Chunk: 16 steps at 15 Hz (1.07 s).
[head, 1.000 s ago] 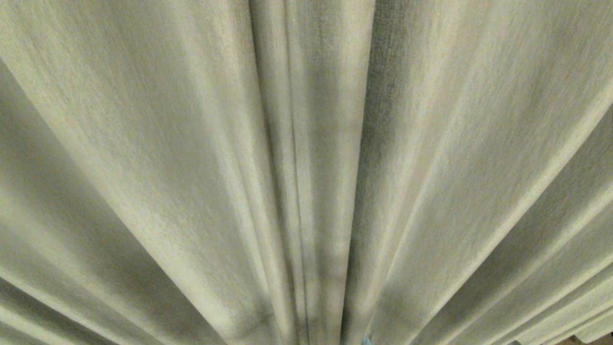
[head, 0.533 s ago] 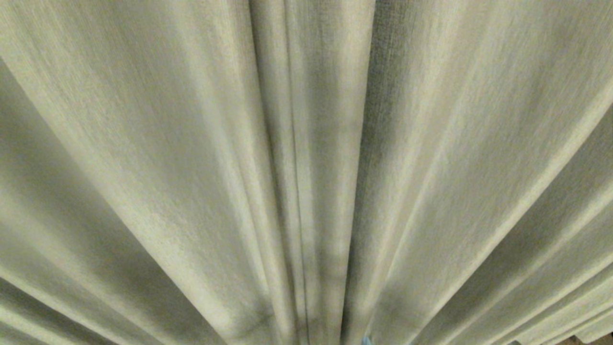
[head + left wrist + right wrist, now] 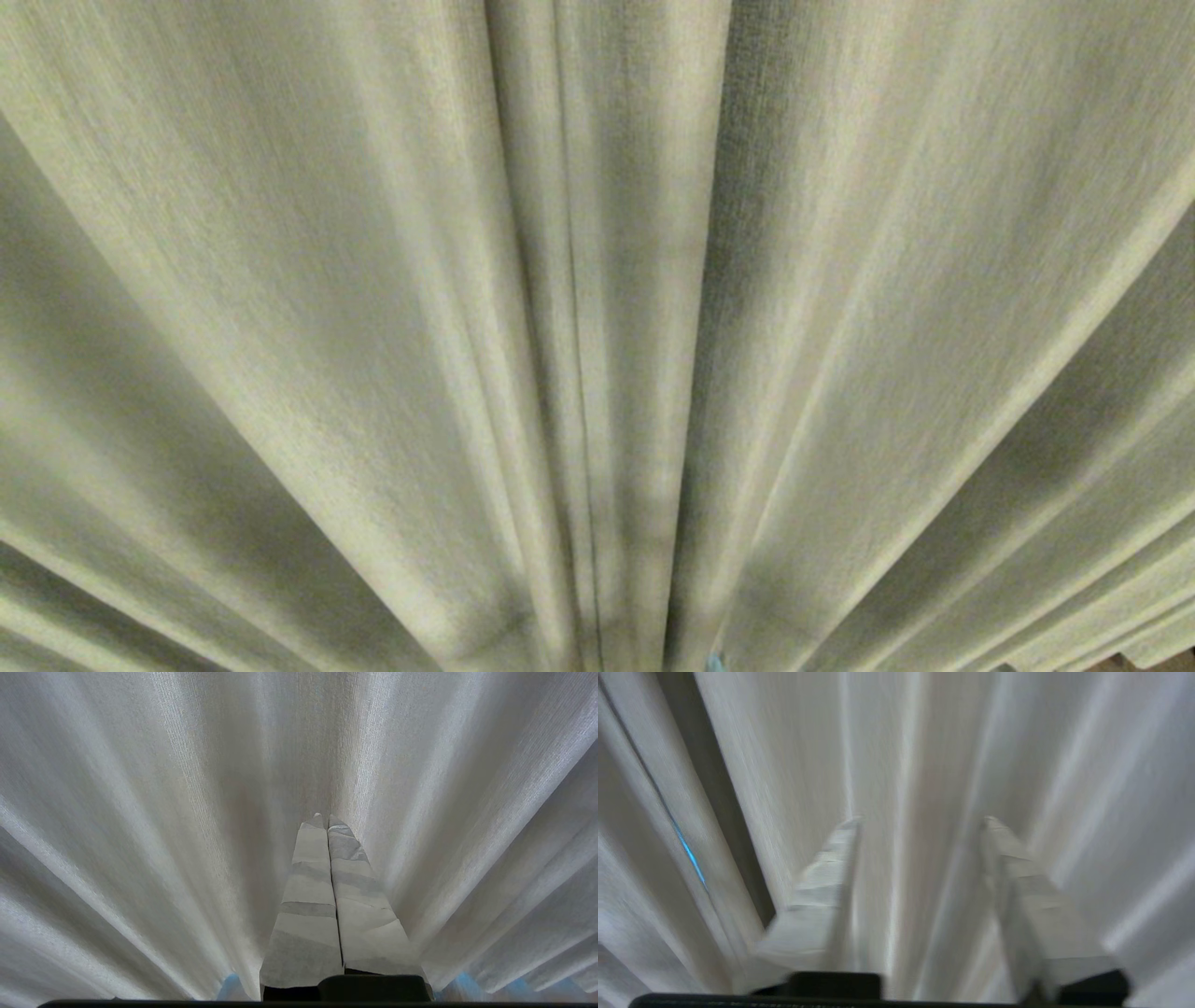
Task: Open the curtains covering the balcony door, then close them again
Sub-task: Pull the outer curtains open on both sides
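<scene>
The curtains (image 3: 373, 327), thick beige-grey pleated fabric, hang drawn and fill the whole head view; neither arm shows there. The balcony door is hidden behind them. In the left wrist view my left gripper (image 3: 325, 817) points at the curtains (image 3: 140, 812), its tape-wrapped fingers (image 3: 308, 896) pressed together with nothing between them. In the right wrist view my right gripper (image 3: 920, 821) is open, its fingers (image 3: 826, 872) spread in front of a curtain fold (image 3: 924, 765); whether they touch the fabric I cannot tell. A dark narrow gap (image 3: 714, 793) runs between two folds beside that gripper.
A thin blue sliver (image 3: 689, 851) shows through the folds beside the dark gap. Small blue patches (image 3: 231, 987) show at the curtain's lower hem. A bit of brown floor (image 3: 1158, 665) peeks out at the head view's bottom right corner.
The curtains hang as before in the head view; only the shading on the right-hand folds has grown slightly darker.
</scene>
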Available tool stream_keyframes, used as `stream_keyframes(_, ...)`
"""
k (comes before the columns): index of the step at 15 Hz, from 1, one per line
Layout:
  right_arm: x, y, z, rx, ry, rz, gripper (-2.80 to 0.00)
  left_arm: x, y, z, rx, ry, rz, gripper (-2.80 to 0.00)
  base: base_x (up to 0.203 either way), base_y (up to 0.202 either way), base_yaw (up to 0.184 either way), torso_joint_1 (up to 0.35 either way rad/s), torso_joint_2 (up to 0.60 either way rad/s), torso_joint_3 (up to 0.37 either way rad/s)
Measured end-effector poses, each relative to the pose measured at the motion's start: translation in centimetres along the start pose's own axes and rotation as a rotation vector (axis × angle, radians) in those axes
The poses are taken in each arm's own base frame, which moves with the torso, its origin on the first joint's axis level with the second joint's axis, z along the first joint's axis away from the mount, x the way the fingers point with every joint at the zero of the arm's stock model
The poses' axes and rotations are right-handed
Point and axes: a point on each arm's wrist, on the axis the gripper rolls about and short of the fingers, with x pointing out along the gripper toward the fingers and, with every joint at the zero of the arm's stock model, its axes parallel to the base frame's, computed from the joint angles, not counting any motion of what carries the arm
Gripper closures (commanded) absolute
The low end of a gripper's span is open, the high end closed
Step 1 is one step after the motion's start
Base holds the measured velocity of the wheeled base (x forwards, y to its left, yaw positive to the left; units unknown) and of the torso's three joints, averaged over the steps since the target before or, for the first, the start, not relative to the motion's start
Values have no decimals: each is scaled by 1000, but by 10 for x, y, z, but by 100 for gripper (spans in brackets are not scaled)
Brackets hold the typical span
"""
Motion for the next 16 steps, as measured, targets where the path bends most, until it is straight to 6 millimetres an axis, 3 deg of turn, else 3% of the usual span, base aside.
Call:
stream_keyframes(5, 38, -5, 30, -6, -61, 102, -280, 0, 0, 0, 0, 0, -1, 0, 0, 0, 0, 0, 0, 0)
stream_keyframes(16, 128, -18, 67, -7, -30, 117, -280, 0, 0, 0, 0, 0, -1, 0, 0, 0, 0, 0, 0, 0)
